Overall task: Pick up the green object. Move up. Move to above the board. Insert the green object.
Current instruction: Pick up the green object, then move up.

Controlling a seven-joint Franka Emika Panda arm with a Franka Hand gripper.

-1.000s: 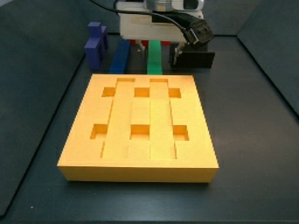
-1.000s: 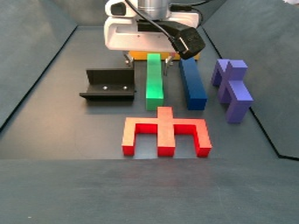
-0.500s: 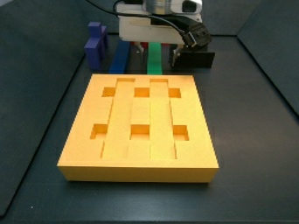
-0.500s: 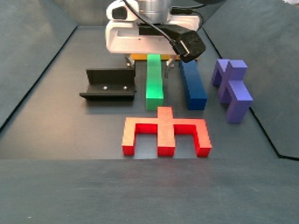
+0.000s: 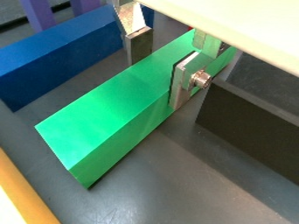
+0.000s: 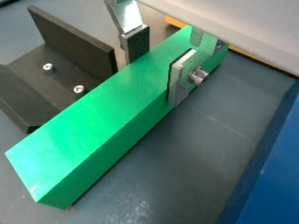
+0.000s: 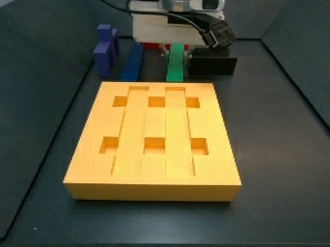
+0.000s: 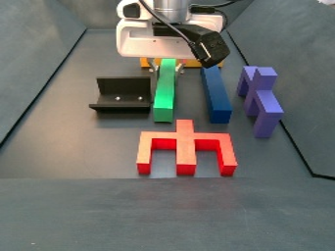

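Note:
The green object (image 8: 164, 90) is a long green bar lying between the fixture and the blue bar; it also shows in a side view (image 7: 172, 64) behind the board. My gripper (image 8: 167, 59) sits over the bar's middle. In both wrist views the gripper (image 5: 160, 66) (image 6: 158, 61) straddles the bar, with one silver finger (image 5: 187, 79) flat against one side and the other finger (image 6: 133, 45) against the opposite side. The jaws are shut on the bar. The board (image 7: 154, 135) is a large orange-yellow block with six square holes, standing in front of the bar.
The dark fixture (image 8: 120, 96) stands beside the green bar on one side and the blue bar (image 8: 216, 93) lies on the other. A purple piece (image 8: 262, 98) lies beyond the blue bar. A red comb-shaped piece (image 8: 187, 150) lies in front of the bars.
The green bar has shifted slightly toward the fixture in the side view, its near end swung a little. The gripper stays over the bar's middle.

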